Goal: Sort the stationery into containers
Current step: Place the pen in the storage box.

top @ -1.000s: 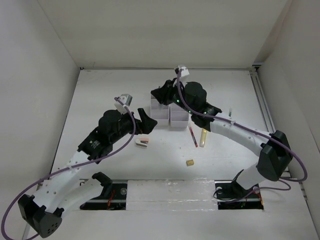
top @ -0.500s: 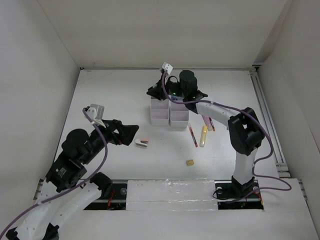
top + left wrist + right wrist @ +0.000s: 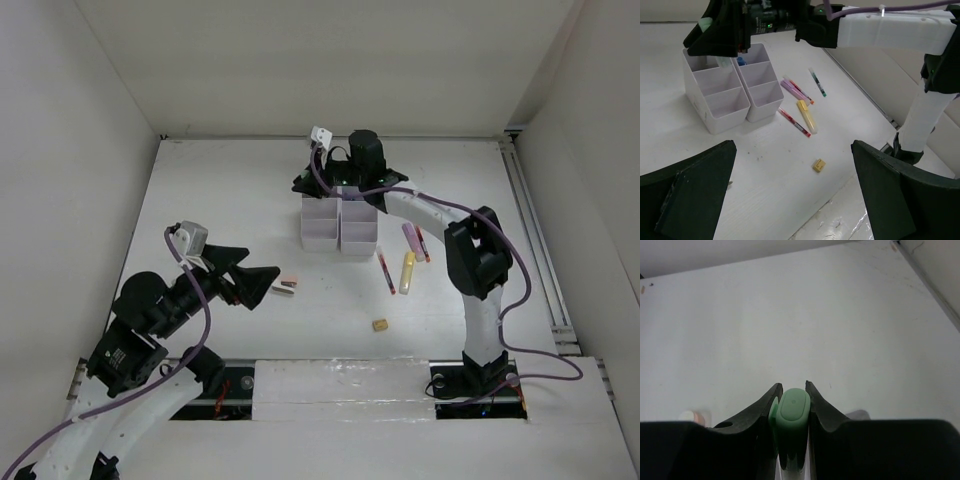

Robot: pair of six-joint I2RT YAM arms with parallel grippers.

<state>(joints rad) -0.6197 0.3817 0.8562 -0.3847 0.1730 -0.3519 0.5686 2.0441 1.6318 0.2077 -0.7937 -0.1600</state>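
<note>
The two joined white organisers (image 3: 322, 238) stand mid-table and also show in the left wrist view (image 3: 725, 107). My right gripper (image 3: 312, 184) hangs over their back left compartment, shut on a green-capped pen (image 3: 792, 412) held upright; the gripper also shows in its own view (image 3: 791, 390). A blue cap (image 3: 741, 61) shows in the back right compartment. My left gripper (image 3: 262, 283) is open and empty, just left of the white-pink stapler (image 3: 287, 286). A red pen (image 3: 386, 271), yellow highlighter (image 3: 407, 271), pink highlighter (image 3: 412, 238) and tan eraser (image 3: 380, 325) lie right of the organisers. The scissors are out of view.
A thin green-tipped pen (image 3: 817, 82) lies further right on the table. White walls enclose the left, back and right sides. The right arm's upper link (image 3: 472, 262) stands over the table right of the loose pens.
My left arm has pulled back toward the near left, away from the organisers, its gripper still open. My right gripper has shifted left and back over the organisers' far end.
</note>
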